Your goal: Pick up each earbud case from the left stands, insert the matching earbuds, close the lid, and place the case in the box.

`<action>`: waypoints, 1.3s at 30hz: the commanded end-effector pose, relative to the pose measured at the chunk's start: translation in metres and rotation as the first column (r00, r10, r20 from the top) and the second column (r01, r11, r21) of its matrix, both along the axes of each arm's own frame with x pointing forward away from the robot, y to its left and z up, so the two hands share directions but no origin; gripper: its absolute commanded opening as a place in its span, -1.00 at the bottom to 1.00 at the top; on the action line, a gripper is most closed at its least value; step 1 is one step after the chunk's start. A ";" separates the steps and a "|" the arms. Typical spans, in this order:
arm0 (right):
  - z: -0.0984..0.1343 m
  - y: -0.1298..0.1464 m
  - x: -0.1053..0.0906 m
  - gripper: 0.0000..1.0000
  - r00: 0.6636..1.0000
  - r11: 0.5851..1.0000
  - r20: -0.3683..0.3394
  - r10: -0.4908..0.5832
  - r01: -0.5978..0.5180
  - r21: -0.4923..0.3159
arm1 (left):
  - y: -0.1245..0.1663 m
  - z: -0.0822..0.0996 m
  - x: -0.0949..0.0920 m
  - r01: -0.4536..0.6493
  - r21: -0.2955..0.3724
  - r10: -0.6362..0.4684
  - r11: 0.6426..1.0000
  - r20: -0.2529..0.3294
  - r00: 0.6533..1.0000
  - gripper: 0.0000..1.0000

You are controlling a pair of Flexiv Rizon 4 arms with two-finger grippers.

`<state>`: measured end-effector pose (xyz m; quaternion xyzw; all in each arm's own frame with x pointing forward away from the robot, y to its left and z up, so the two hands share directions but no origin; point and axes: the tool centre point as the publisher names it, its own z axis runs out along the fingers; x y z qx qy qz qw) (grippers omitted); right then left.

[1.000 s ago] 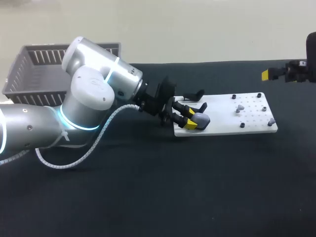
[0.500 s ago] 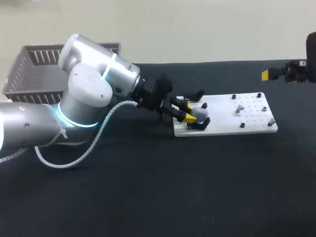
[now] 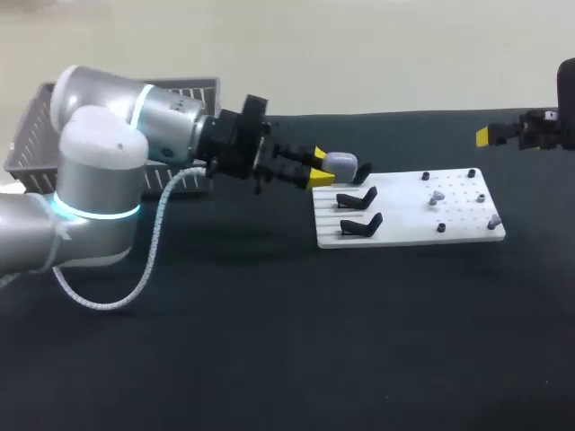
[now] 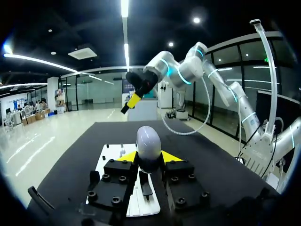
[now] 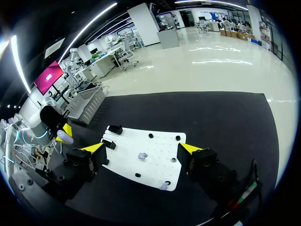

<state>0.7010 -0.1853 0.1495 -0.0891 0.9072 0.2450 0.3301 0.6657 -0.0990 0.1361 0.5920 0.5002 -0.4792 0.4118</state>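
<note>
My left gripper [image 3: 323, 167] is shut on a lavender-grey earbud case [image 3: 340, 163], held in the air over the left end of the white board [image 3: 409, 229]. In the left wrist view the case [image 4: 148, 145] stands upright between the yellow tips of that gripper [image 4: 148, 158]. Three black stands [image 3: 358, 224] on the board carry nothing. Two small grey earbuds [image 3: 436, 195] sit on the board's right part. My right gripper [image 3: 490, 135] hangs open high at the far right; in its own view the right gripper [image 5: 142, 149] is above the board [image 5: 160, 167] with the earbuds [image 5: 141, 155] below.
A grey slatted basket [image 3: 54, 126] stands at the table's back left, behind my left arm; it also shows in the right wrist view as the basket [image 5: 87, 101]. Small black pegs dot the board's right half. The dark table surrounds the board.
My left gripper has lifted the case off the front stand and carried it up and back, toward the board's rear left corner. The right arm has not moved.
</note>
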 end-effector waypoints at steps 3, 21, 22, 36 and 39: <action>0.000 0.000 0.000 1.00 1.000 1.000 0.000 0.000 0.000 0.000 | 0.005 0.009 -0.010 -0.002 -0.085 0.003 0.996 0.003 1.000 -1.00; 0.000 0.000 0.000 1.00 1.000 1.000 0.000 0.000 0.000 0.000 | -0.008 0.005 -0.020 0.010 -0.086 -0.011 0.996 -0.014 1.000 -1.00; 0.000 0.000 0.000 1.00 1.000 1.000 0.000 0.000 0.000 0.000 | -0.009 0.005 -0.020 0.010 -0.090 -0.012 0.996 -0.018 1.000 -1.00; 0.000 0.000 0.000 1.00 1.000 1.000 0.000 0.000 0.000 0.000 | -0.009 0.005 -0.020 0.011 -0.101 -0.013 0.995 -0.015 1.000 -1.00; 0.000 0.000 0.000 1.00 1.000 1.000 0.000 0.000 0.000 0.000 | -0.009 0.005 -0.020 0.011 -0.101 -0.013 0.995 -0.015 1.000 -1.00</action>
